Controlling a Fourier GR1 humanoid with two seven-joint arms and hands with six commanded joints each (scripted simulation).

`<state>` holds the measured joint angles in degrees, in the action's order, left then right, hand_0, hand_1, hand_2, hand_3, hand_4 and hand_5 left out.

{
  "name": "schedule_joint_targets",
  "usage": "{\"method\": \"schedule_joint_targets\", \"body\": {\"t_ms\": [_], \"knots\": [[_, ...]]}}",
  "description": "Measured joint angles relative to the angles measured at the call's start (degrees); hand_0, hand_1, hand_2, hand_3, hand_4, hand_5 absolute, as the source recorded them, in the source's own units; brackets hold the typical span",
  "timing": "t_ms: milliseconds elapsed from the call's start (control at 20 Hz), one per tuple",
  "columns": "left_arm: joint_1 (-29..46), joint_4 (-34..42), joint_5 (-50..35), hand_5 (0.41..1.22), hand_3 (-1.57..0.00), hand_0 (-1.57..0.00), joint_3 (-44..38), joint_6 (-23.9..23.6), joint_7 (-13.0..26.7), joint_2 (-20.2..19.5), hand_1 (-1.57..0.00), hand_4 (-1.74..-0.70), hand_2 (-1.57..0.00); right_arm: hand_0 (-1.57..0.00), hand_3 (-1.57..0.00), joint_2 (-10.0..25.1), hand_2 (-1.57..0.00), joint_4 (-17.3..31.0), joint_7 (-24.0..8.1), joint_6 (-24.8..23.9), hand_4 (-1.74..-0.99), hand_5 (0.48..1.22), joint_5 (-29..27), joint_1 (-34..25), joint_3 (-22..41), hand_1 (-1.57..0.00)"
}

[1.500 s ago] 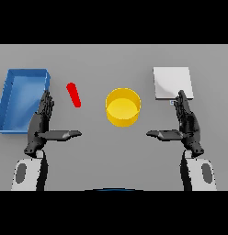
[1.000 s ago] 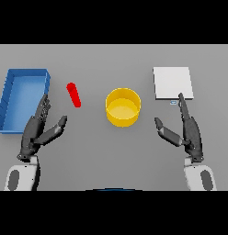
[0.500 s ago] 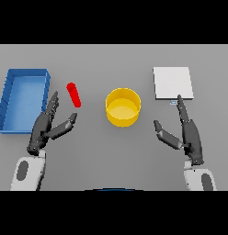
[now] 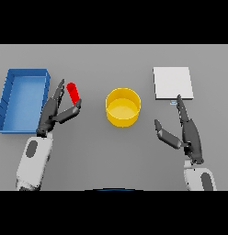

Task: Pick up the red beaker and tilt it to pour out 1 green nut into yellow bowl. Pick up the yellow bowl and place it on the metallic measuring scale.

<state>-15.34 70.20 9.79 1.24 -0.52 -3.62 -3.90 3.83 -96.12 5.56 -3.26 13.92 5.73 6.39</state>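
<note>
Here, your left hand [image 4: 55, 111] has its fingers straight and spread around the red beaker [image 4: 73, 92], which lies between fingers and thumb; actual contact is unclear. The yellow bowl [image 4: 122, 107] sits mid-table. Your right hand [image 4: 185, 131] rests with fingers spread below the metallic scale [image 4: 173, 82]. A blue tray [image 4: 23, 98] lies far left.

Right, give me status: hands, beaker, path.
Left hand open beside red beaker, not gripping. Right hand open, idle near scale. Yellow bowl untouched. Nothing in the way.
</note>
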Motion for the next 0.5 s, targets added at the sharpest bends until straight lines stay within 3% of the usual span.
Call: {"method": "schedule_joint_targets", "body": {"t_ms": [500], "knots": [[-9.5,-11.9,0.9,0.683,0.00,0.00,-2.1,-1.1,-1.1,0.3,0.00,-1.29,0.00,0.00,0.00,0.3,0.00,-0.3,-0.3,0.4,-1.268,0.641,-1.3,-0.7,-0.8,0.00]]}}
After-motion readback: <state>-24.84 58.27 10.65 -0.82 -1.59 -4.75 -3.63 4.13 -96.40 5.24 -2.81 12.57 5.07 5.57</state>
